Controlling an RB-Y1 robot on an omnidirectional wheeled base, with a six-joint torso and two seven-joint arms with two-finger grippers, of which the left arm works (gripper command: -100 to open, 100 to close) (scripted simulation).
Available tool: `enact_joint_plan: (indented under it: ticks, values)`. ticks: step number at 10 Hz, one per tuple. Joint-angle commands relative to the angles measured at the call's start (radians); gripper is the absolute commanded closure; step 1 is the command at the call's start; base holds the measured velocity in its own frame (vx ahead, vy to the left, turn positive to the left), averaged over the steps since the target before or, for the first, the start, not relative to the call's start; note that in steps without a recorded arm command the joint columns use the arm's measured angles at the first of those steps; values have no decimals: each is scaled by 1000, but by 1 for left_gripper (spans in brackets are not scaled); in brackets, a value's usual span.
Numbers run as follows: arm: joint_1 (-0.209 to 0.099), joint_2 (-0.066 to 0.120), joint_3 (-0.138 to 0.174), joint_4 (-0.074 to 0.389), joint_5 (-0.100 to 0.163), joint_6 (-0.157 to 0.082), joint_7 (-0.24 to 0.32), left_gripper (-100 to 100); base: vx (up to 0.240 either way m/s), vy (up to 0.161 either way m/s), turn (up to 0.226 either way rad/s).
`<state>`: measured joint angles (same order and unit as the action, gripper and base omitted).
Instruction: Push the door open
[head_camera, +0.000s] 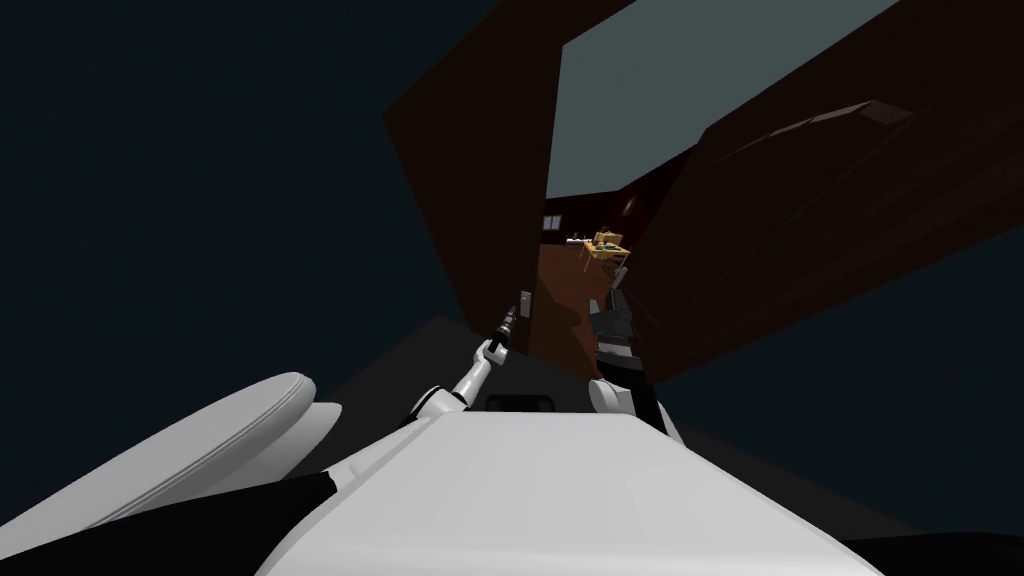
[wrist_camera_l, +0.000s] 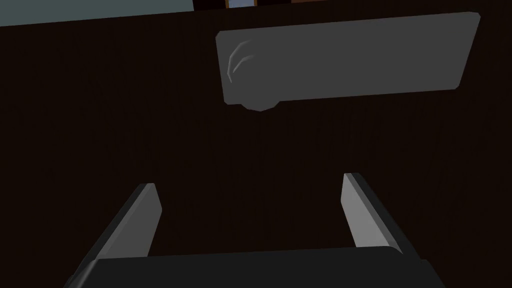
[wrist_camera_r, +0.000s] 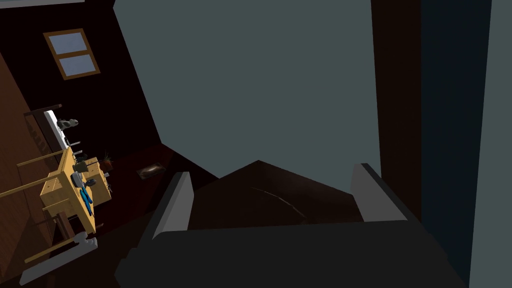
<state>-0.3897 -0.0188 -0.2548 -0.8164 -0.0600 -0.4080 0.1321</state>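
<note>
Dark brown door surface lies close in front of the left gripper. Its fingers stand wide apart and empty, just short of the grey plate with its round knob; whether they touch the door I cannot tell. The right gripper is likewise spread and holds nothing, facing the gap, with a yellow table and a window beyond.
</note>
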Motion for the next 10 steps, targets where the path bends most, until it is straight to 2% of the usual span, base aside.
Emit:
enact_joint_plan:
  ticks: [1, 2, 4, 6, 8, 9, 10]
  values:
    - [-19, 11, 8, 37, 3, -17, -3, -100, 100, -49, -4]
    - [-19, 31, 11, 39, 4, -17, -4, -100, 147, -70, -29]
    - [-21, 39, 16, 42, 5, -18, -5, -100, 204, -114, -23]
    - [-22, 24, 21, 45, 7, -19, -6, -100, 206, -71, -30]
    - [-24, -17, 25, 48, 8, -20, -7, -100, 184, -61, -19]
    - [-11, -6, 21, 26, 6, -11, -8, -100, 64, -24, 0]
    - [-11, -6, 21, 26, 6, -11, -8, 100, 0, 0, 0]
